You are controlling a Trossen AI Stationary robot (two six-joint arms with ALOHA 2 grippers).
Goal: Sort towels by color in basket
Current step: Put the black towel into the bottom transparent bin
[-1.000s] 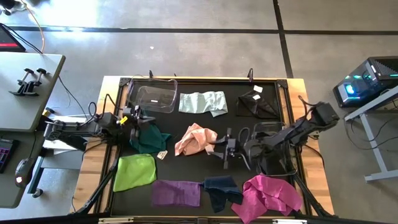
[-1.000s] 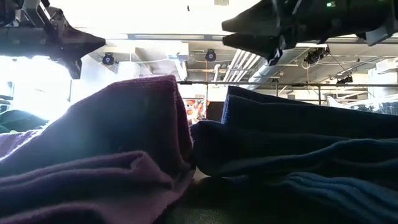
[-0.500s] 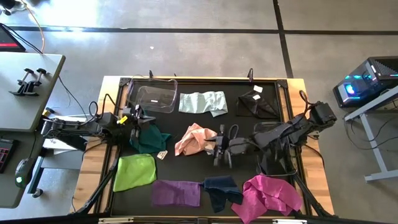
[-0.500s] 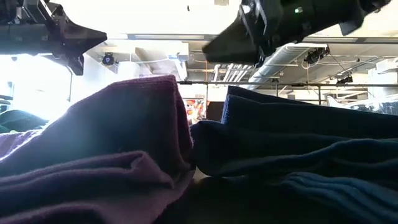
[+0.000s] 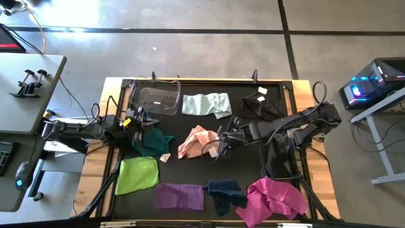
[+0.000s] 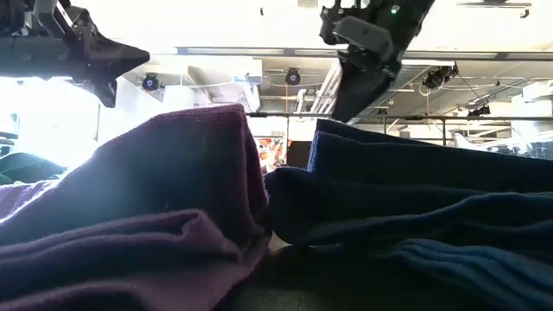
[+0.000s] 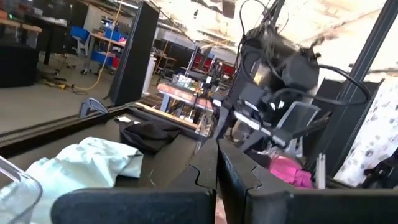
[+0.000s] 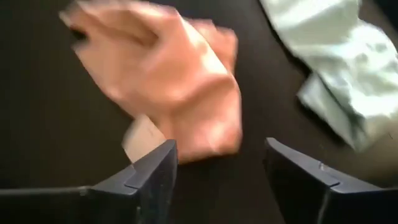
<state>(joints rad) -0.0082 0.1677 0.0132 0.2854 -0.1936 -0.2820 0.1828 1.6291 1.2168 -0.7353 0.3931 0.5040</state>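
Even light from above, blown-out glare at table height

High view is evenly lit, soft shadows. Low view: ceiling glare from 9 to 12 o'clock, purple towel (image 6: 147, 199) and navy towel (image 6: 415, 216) backlit, close and soft. Right wrist view smears peach towel (image 8: 180, 87) with motion blur.

We see a wooden desk (image 5: 90, 166) covered by a black mat (image 5: 235, 126). On the mat lie a clear plastic bin (image 5: 154, 99), a mint towel (image 5: 206, 104), a black towel (image 5: 259, 106), a peach-pink towel (image 5: 197, 141), a dark teal towel (image 5: 150, 140), a lime green towel (image 5: 137, 175), a purple towel (image 5: 180, 196), a navy towel (image 5: 224, 192) and a magenta towel (image 5: 273, 199).
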